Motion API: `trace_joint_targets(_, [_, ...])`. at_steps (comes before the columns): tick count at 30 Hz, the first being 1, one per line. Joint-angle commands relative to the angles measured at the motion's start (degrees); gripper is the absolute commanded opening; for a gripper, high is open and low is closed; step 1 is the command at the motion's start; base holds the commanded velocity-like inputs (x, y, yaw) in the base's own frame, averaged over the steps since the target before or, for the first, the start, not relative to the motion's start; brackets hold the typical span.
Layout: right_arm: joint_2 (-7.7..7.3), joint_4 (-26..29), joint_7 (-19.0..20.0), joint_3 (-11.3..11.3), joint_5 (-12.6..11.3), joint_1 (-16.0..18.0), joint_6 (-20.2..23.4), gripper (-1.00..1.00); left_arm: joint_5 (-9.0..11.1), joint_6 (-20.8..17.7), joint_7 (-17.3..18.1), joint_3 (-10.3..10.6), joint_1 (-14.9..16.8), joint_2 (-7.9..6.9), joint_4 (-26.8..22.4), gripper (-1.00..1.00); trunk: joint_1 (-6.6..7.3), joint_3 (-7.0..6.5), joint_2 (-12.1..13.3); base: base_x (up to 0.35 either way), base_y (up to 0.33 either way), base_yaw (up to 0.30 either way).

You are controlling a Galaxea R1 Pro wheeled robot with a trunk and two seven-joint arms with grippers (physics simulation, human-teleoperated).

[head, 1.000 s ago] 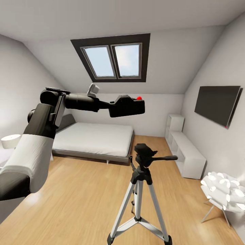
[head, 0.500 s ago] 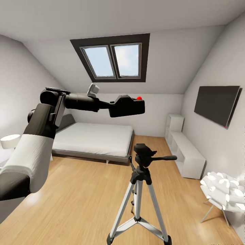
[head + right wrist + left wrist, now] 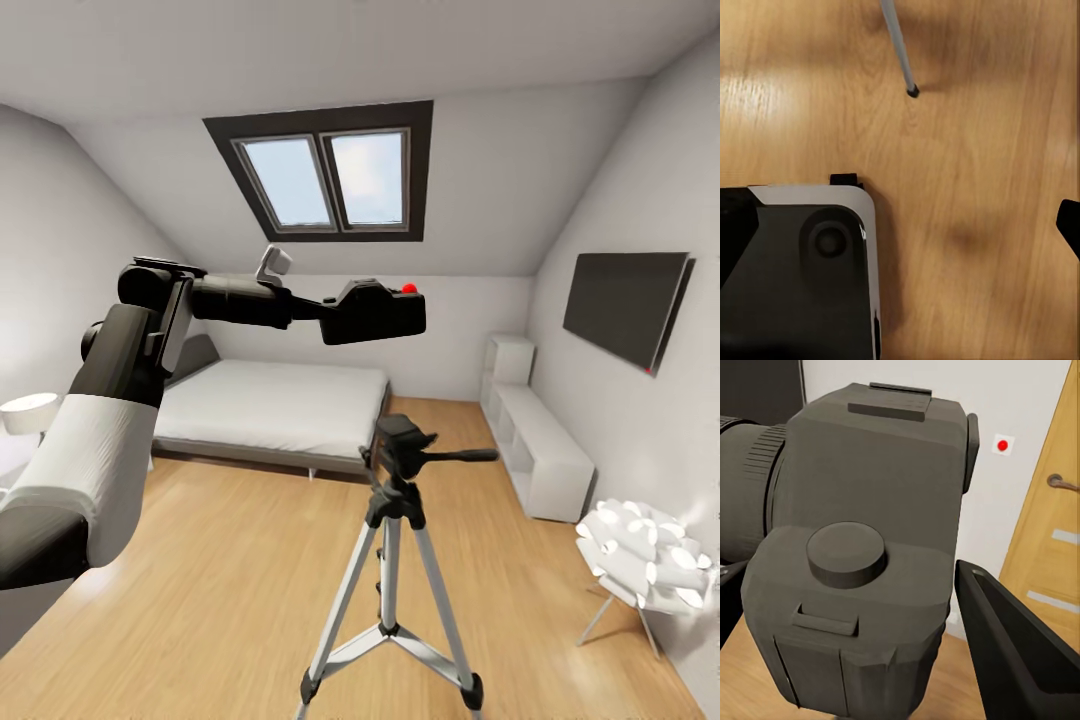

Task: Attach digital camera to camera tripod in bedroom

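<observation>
In the head view, the black digital camera point(image 3: 375, 312) with its red button point(image 3: 409, 288) hangs at chest height, with my left gripper point(image 3: 340, 308) shut on it at the end of the outstretched left arm. The camera tripod point(image 3: 392, 500) stands on the wood floor below the camera and slightly right of it. Its silver legs are spread, its black head point(image 3: 398, 440) is bare, and its pan handle point(image 3: 460, 456) points right. In the left wrist view the camera body point(image 3: 862, 555) sits between the fingers point(image 3: 1012, 652). One fingertip point(image 3: 1069, 222) of the right gripper shows over bare floor.
A grey bed with a white mattress point(image 3: 275, 405) lies behind the tripod under the skylight point(image 3: 330, 175). A white low shelf point(image 3: 535, 445) and a black wall panel point(image 3: 625, 305) line the right wall. A white petal-like lamp point(image 3: 645, 555) stands front right. My base point(image 3: 795, 270) and a thin grey leg point(image 3: 900, 52) show below.
The whole room, the tripod included, has slid left in the picture, so my view has moved. The left arm still holds the camera in the same pose.
</observation>
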State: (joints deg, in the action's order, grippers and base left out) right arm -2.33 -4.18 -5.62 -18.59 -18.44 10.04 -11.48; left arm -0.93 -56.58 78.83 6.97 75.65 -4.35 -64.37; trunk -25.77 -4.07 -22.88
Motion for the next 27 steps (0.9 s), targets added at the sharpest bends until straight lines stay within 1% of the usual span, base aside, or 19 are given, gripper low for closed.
trace_joint_targets(1, [0.04,-0.2,0.0,-0.5,-0.5,0.1,-0.3,1.0,-0.1,-0.5,0.4,0.1,0.0,-0.04,0.0,-1.0,-0.02,0.02,0.0,-0.078,-0.07,0.0])
trace_joint_targets(14, [0.04,-0.2,0.0,-0.5,-0.5,0.1,-0.3,1.0,-0.1,-0.5,0.4,0.1,0.0,-0.04,0.0,-1.0,-0.02,0.02,0.0,-0.02,-0.014,0.0])
trace_joint_targets(20, [0.04,-0.2,0.0,-0.5,-0.5,0.1,-0.3,1.0,-0.1,-0.5,0.4,0.1,0.0,-0.04,0.1,-1.0,-0.02,0.02,0.0,-0.155,-0.001,0.0])
trace_joint_targets(27, [0.04,-0.2,0.0,-0.5,-0.5,0.1,-0.4,1.0,-0.1,-0.5,0.4,0.1,0.0,-0.04,0.1,-1.0,-0.02,0.02,0.0,-0.035,0.0,0.0])
